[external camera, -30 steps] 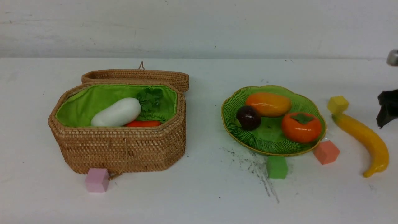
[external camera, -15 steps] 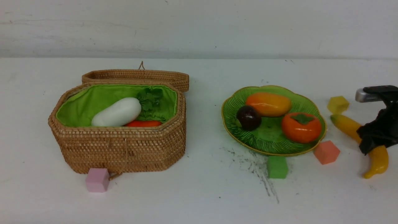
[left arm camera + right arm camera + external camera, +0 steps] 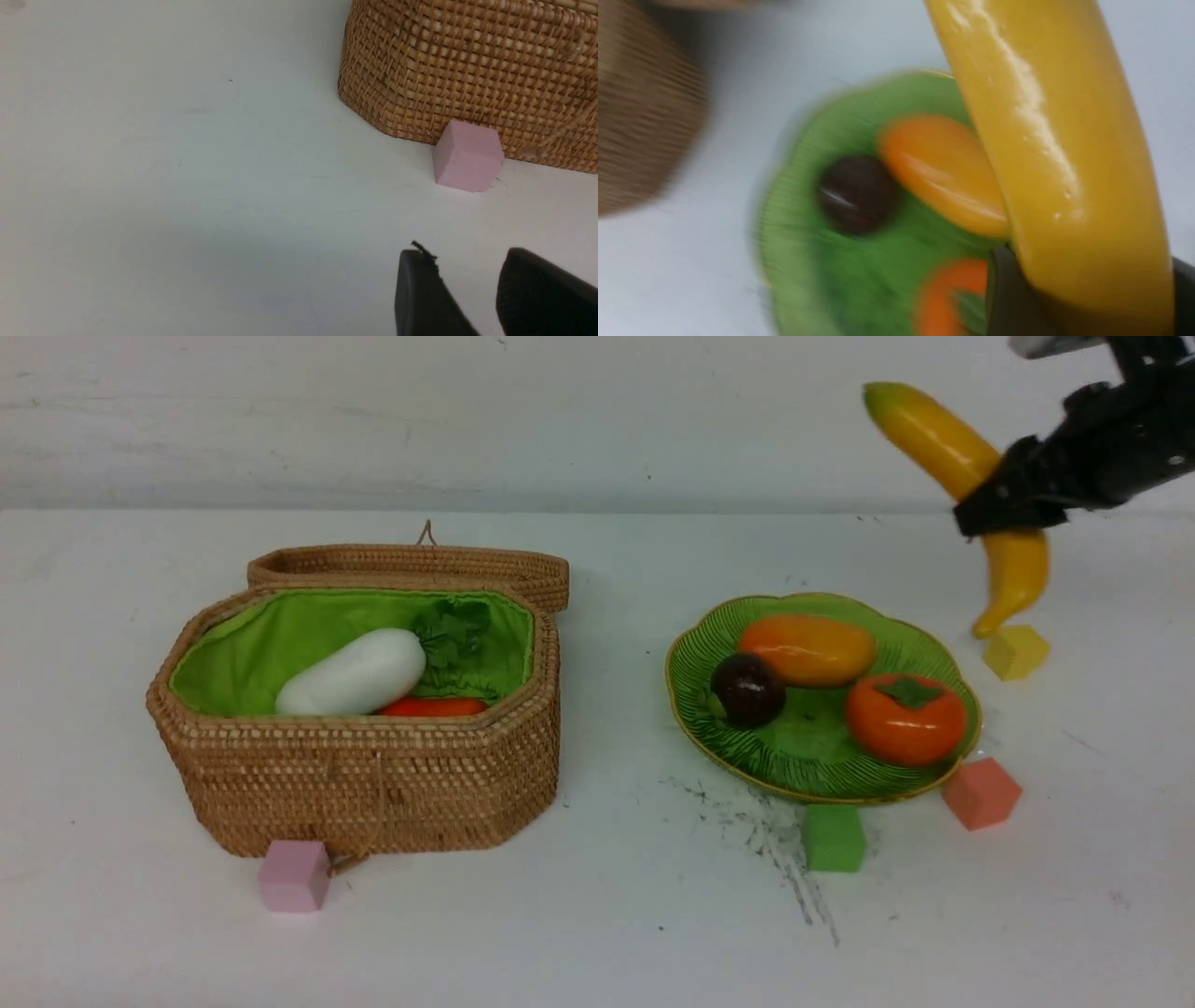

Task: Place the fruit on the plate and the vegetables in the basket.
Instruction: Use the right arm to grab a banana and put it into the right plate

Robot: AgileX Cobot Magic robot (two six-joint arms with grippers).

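Front view: right gripper (image 3: 1004,509) fingers clamp the long glossy yellow toy banana (image 3: 971,476) mid-body, lifted high, past the far right edge of the shallow ribbed green plate (image 3: 695,709) with gold rim. Plate already carries 3 fruit: orange-yellow oval mango (image 3: 808,649), dark purple mangosteen (image 3: 747,689), orange persimmon (image 3: 906,719). Risks: glossy banana may pivot or slip in the grip; little bare plate left, so it could land on the fruit, roll off onto the bench, or knock the small yellow cube (image 3: 1016,651) beside the plate. Left gripper (image 3: 467,298) fingers narrowly parted, holding nothing.
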